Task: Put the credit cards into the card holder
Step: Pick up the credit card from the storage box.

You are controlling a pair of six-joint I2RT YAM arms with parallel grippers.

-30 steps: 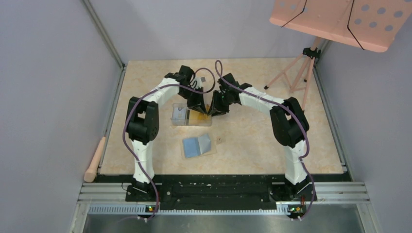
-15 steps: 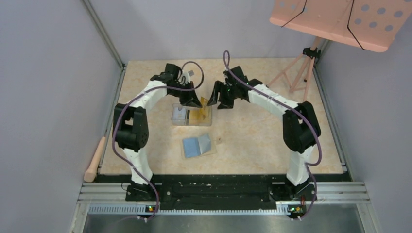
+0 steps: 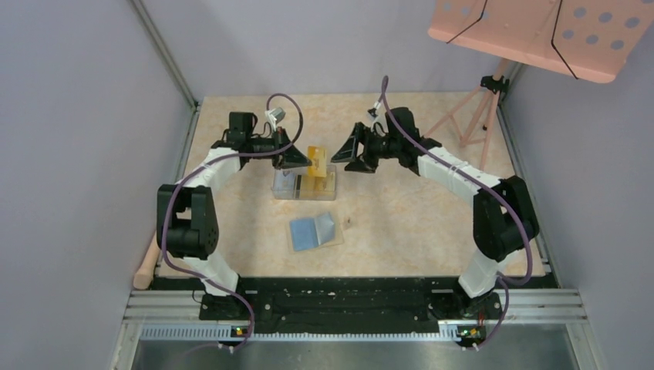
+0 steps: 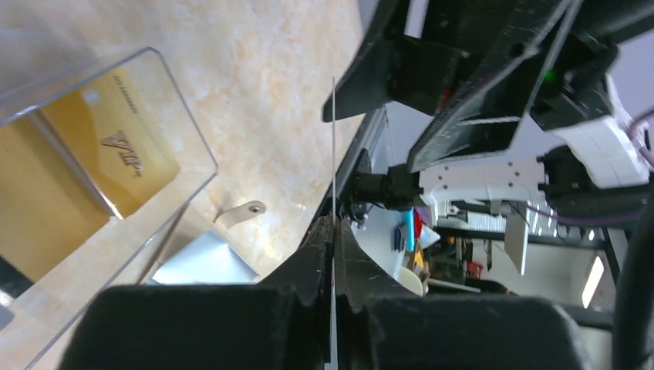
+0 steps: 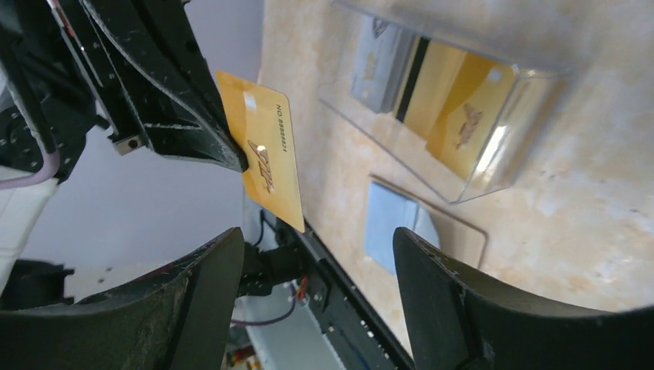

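A golden credit card hangs above the clear box, and my left gripper is shut on its left edge. The left wrist view shows that card edge-on between the closed jaws of the left gripper. My right gripper faces it from the right, open and apart from the card; nothing sits between the jaws of the right gripper. More golden credit cards lie in the box. The card holder lies open on the table, blue pockets up.
The clear plastic box sits under the held card, with a grey card also inside. A wooden handle lies off the table's left edge. A pink stand stands at the back right.
The right gripper has opened and moved up. The left gripper has kept the card and swung up and left.
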